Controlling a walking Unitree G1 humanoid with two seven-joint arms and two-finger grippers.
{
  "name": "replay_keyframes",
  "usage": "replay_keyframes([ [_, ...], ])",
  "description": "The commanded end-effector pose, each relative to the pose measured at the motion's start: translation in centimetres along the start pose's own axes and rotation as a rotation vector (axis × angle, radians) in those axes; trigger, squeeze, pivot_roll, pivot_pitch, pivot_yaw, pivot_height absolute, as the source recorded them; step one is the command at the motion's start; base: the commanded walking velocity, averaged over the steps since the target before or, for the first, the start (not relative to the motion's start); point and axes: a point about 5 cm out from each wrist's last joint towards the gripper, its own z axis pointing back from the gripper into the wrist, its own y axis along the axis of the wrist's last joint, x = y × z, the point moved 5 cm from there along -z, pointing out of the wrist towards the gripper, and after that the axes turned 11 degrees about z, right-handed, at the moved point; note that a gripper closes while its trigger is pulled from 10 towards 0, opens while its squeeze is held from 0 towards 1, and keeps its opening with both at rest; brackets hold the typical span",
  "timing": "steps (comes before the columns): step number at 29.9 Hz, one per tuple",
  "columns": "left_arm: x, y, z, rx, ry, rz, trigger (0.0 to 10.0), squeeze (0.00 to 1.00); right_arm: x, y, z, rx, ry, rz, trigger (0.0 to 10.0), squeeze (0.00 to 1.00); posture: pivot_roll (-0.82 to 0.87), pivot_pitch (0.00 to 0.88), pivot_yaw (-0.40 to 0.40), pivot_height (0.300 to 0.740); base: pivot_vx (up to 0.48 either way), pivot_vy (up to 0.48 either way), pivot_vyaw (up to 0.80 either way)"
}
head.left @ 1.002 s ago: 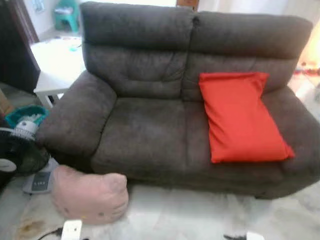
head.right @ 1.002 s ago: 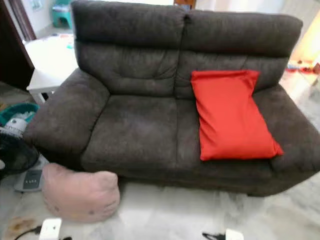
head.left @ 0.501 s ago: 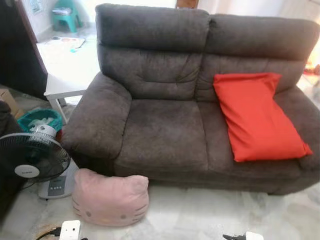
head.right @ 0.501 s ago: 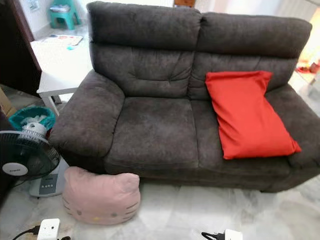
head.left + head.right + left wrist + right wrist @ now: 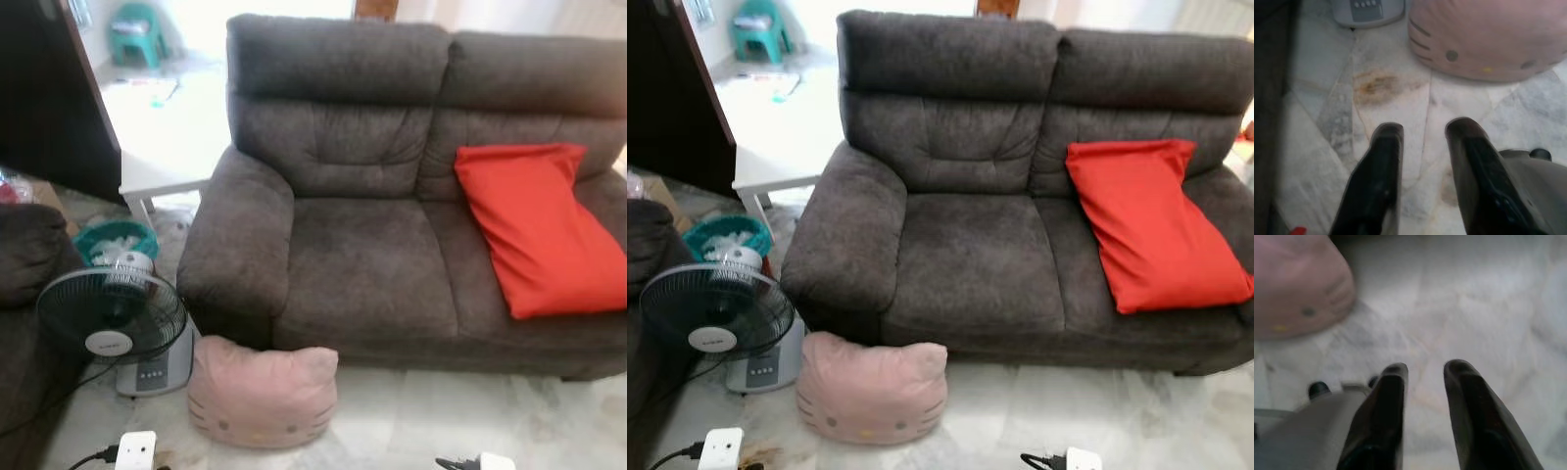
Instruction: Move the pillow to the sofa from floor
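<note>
Currently pink pillow (image 5: 1488,39) lies ahead of left gripper (image 5: 1422,129), nearer than right gripper (image 5: 1422,369); both sets of fingers apart, empty.

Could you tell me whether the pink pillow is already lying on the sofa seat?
No, the pink pillow lies on the floor before the sofa.
</note>
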Motion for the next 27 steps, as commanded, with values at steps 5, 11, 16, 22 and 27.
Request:
replay_keyframes([
  [5,-0.68,-0.35,0.15,-0.013,0.015,-0.019,10.0,0.00,-0.24,0.26,-0.09,0.008,0.003,-0.001,10.0,0.00,0.05,0.011,-0.050,0.740,0.000,0.235,0.00],
  [11,-0.61,-0.27,0.15,-0.007,0.008,-0.015,10.0,0.00,-0.27,0.26,-0.09,0.008,0.007,0.000,10.0,0.00,0.05,0.017,-0.051,0.740,0.000,0.000,0.00],
  [16,-0.60,-0.27,0.15,-0.008,0.007,-0.011,10.0,0.00,-0.28,0.28,-0.09,0.009,0.008,0.000,10.0,0.00,0.05,0.021,-0.053,0.740,0.000,0.000,0.00],
  [22,-0.61,-0.32,0.13,-0.015,0.008,-0.012,10.0,0.00,-0.31,0.32,-0.11,0.006,0.011,0.012,10.0,0.00,0.06,0.023,-0.054,0.740,0.000,0.000,0.00],
  [27,-0.62,-0.28,0.11,-0.017,0.008,-0.009,10.0,0.00,-0.40,0.40,-0.14,0.008,0.015,0.016,10.0,0.00,0.06,0.025,-0.052,0.740,0.000,0.000,0.00],
])
